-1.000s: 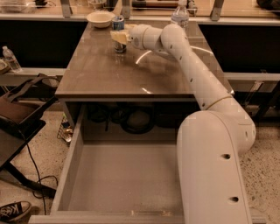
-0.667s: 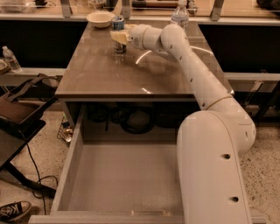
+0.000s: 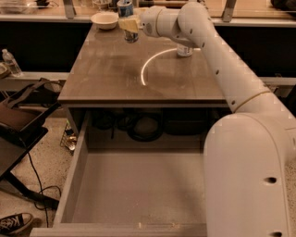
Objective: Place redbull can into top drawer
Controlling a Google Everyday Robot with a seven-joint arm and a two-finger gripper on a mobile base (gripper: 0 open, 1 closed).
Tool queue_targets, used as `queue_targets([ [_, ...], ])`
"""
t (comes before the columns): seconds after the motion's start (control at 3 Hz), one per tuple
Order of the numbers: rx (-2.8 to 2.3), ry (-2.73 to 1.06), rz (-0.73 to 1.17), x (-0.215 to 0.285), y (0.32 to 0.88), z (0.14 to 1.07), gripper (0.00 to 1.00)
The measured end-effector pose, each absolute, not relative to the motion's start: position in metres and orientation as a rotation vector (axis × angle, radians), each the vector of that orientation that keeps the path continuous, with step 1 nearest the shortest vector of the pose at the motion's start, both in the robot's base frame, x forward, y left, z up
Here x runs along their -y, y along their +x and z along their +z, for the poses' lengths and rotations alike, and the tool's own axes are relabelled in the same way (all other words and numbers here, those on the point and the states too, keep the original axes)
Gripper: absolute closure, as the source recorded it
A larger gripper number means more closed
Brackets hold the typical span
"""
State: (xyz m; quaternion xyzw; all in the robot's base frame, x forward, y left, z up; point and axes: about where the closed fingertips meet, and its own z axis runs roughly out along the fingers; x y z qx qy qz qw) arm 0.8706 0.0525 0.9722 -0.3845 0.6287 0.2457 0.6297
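Observation:
The redbull can [image 3: 131, 36] is at the far left part of the table top [image 3: 111, 74], between the pale fingers of my gripper [image 3: 129, 24]. The gripper is shut on it, and the can shows above and below the fingers. It seems to be just above the table surface. The arm reaches in from the right, over the table. The top drawer [image 3: 138, 185] is pulled open below the table's front edge, wide and grey, with nothing in it.
A white bowl [image 3: 105, 19] stands at the far left corner of the table. A bottle with a white label [image 3: 185, 49] stands behind the arm. The robot's body [image 3: 249, 176] fills the lower right. A dark case [image 3: 18, 122] and cables lie at the left.
The gripper and the can now sit slightly higher and farther back on the table than before. The drawer and bowl have not moved.

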Motion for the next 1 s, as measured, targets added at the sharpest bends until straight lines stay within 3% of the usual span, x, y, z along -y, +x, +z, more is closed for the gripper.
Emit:
queue_targets([
  [0.33, -1.434, -0.883, 0.523, -0.023, 0.834, 1.009, 1.00],
  [1.0, -1.552, -0.819, 0.429, 0.084, 0.718, 1.024, 1.00],
])
